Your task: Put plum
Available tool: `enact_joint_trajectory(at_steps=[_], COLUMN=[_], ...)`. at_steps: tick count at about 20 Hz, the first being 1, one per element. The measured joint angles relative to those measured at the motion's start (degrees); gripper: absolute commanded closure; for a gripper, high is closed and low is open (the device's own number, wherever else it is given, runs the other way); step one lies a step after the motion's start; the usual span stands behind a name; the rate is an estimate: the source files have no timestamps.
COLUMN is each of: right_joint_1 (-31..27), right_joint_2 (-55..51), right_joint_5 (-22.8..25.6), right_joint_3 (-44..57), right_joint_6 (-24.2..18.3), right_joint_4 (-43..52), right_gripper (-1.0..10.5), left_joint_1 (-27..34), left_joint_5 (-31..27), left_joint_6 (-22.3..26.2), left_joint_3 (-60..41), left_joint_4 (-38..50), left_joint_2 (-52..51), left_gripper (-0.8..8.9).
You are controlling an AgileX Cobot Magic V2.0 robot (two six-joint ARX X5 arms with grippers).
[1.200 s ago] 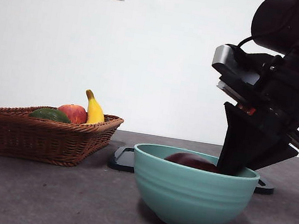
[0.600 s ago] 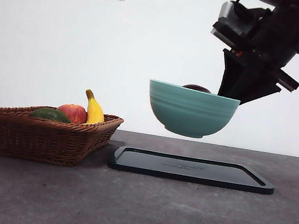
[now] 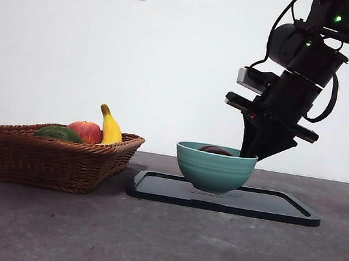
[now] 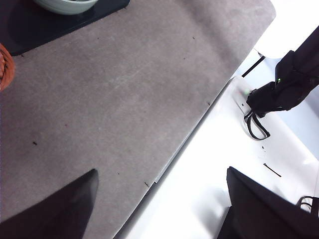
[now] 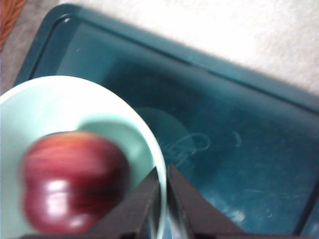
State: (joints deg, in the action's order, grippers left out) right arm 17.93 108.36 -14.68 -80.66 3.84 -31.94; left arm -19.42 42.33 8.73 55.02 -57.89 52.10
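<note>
The plum (image 5: pixel 72 181) lies inside the teal bowl (image 3: pixel 213 168), its dark maroon top just showing over the rim in the front view. The bowl hangs just above the black tray (image 3: pixel 281 209), which lies on the grey bench (image 3: pixel 157 246).

The right hand (image 5: pixel 163 199) pinches the bowl's rim, one jaw inside the wall and one outside, narrowed to the thickness of the wall. The plum sits just beside the inner jaw; whether they touch is unclear.

The fruit looks glossy, firm and round, so it would likely roll or slip if the bowl tips. Its widest middle looks the safest place to grip it.

The left hand (image 4: pixel 159 209) waits spread wide over bare bench. A wicker basket (image 3: pixel 52 158) with an apple (image 3: pixel 85 132), banana (image 3: pixel 110 129) and green fruit (image 3: pixel 59 133) stands beside the tray.
</note>
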Motion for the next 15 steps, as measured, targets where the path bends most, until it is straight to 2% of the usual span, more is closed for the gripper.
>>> enact_joint_trajectory(at_steps=[9,12,15], right_joint_1=[-0.4,-0.4,-0.4], right_joint_2=[2.1,2.1,1.7], right_joint_5=[0.1,0.0,0.0], right_joint_3=[-0.1,-0.1,-0.9], right_joint_6=[0.0,0.5,1.0], right_joint_4=[0.5,0.5,-0.7], right_gripper=[9.3,7.6,7.6], left_joint_1=[0.0,0.0,0.0], left_joint_5=[0.0,0.0,0.0], left_joint_6=[0.0,0.0,0.0], left_joint_3=[0.0,0.0,0.0], left_joint_4=[0.2,0.2,0.2], left_joint_2=[0.0,0.0,0.0], left_gripper=[4.09,4.09,4.09])
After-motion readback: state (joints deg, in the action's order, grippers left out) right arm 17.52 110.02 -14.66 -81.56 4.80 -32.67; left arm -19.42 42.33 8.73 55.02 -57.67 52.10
